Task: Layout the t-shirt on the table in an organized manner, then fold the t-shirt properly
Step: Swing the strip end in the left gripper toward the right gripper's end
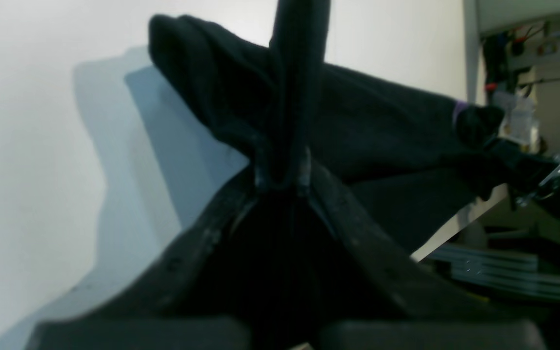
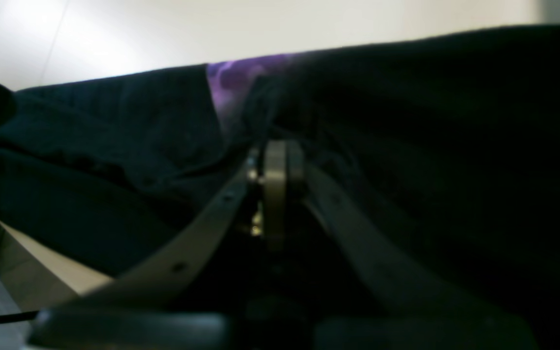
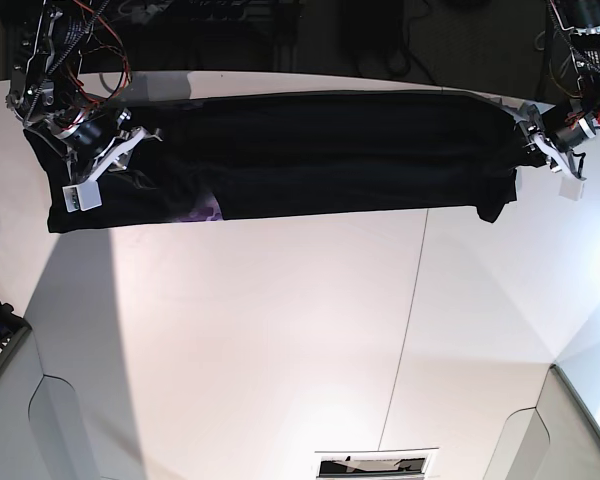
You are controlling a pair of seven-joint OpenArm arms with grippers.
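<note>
Black cloth bunched tight in the left hand [image 1: 282, 182], and that is a real pinch: both dark jaws are closed on a ridge of fabric that stands up between them in the left wrist view. Over to the right hand [image 2: 275, 167], jaws together as well, buried in the folds just beside a flash of purple print; it looks clamped on the cloth, though the exact bite is hidden in shadow.

Between the two hands runs the large black soft-fabric t-shirt [image 3: 310, 155], pulled out into one long band. From the base view it lies along the far edge of the wide white smooth tabletop [image 3: 280, 340], with one end at each hand and a little of the purple print peeking out of its near edge towards the right hand's end. Part of the cloth near the left hand hangs loose over the tabletop.

So where are we? My read: early. The shirt is stretched lengthwise but still doubled over and rumpled, not spread flat, sleeves not laid out. Spreading it open comes first, and every fold is still to do.
</note>
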